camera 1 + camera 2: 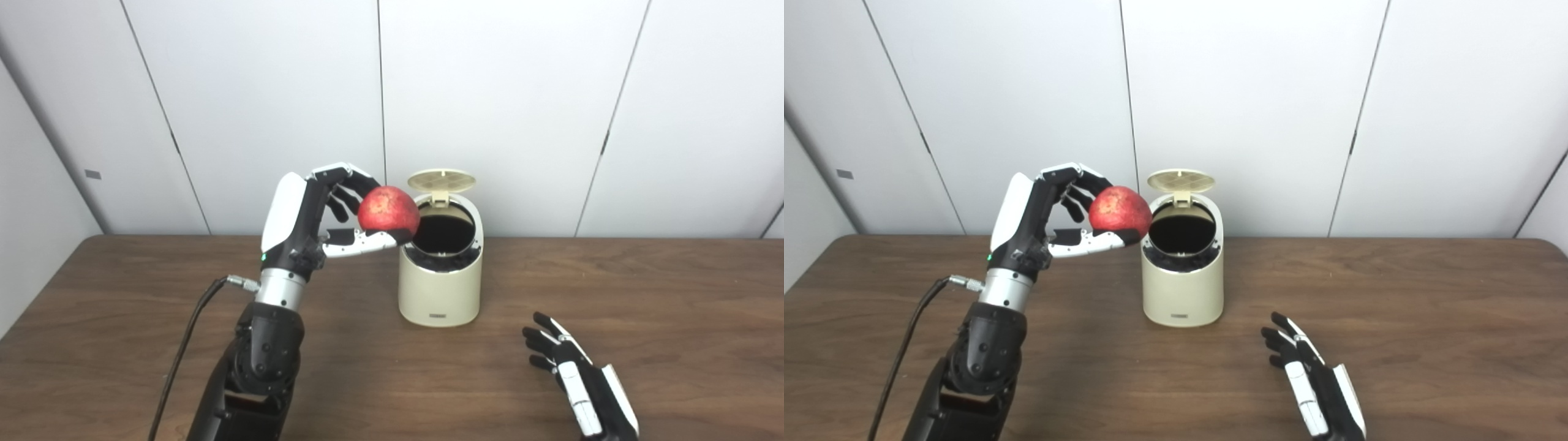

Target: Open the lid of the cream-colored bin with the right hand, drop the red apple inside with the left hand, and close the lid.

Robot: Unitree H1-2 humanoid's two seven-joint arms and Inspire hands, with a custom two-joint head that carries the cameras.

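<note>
Your wooden desk (pixel 612 288) carries only the cream-colored bin (pixel 439 288), which stands upright near its middle, so no obstacle lies between either arm and the opening. The bin's lid (pixel 442 180) is tipped up and back on its rear hinge, leaving the dark mouth exposed for the drop. Your left hand (pixel 318 220) is raised beside the bin's left rim, grasping the red apple (pixel 388 209) between thumb below and fingers behind; the apple overlaps the rim's left edge but is not yet centred over the mouth. Your right hand (pixel 576 373) rests low near the desk, well apart from the bin, fingers spread, holding nothing, clear of the drop path.
</note>
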